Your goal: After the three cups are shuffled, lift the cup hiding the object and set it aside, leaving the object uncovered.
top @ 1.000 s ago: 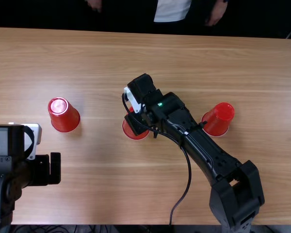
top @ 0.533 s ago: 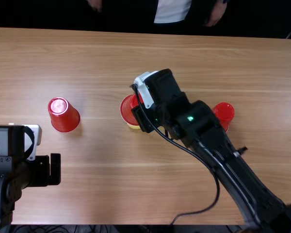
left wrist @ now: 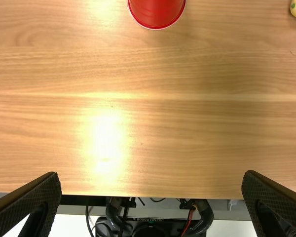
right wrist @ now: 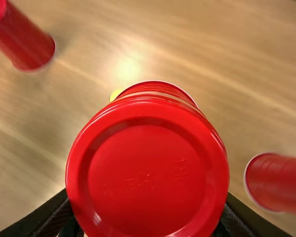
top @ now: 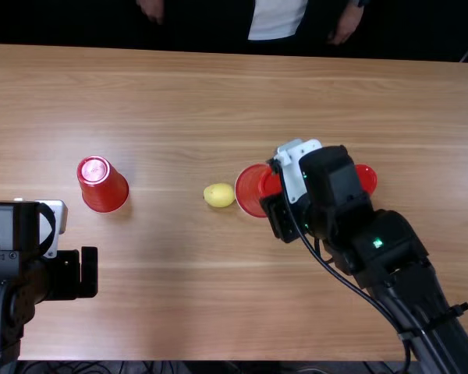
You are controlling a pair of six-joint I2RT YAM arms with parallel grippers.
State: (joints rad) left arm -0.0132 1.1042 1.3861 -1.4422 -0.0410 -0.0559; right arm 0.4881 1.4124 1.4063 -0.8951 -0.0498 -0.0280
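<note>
over the wooden surface [top: 218, 101], the right claw [top: 273, 199] pinches a tilted red cup [top: 252, 189]; the left claw [left wrist: 149, 177] sits spread. a second cup [top: 366, 178], at its 3 o'clock, is half hidden by the right arm [top: 374, 249]. the yellow ball [top: 218, 195] lies bare at the red cup's 9 o'clock.

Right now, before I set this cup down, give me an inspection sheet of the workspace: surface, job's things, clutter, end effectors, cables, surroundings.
Surface: light brown wooden table, lamp glare on it.
Job's things: small yellow rounded object uncovered; held red plastic cup tilted, close beside it; left red plastic cup upside down; right red plastic cup partly behind the right arm.
Clutter: nothing seen.
End effectors: right end effector shut on the held red plastic cup; left end effector open, empty, at the table's near edge.
Cables: black cable along the right arm.
Surroundings: a person behind the table's far edge.
</note>
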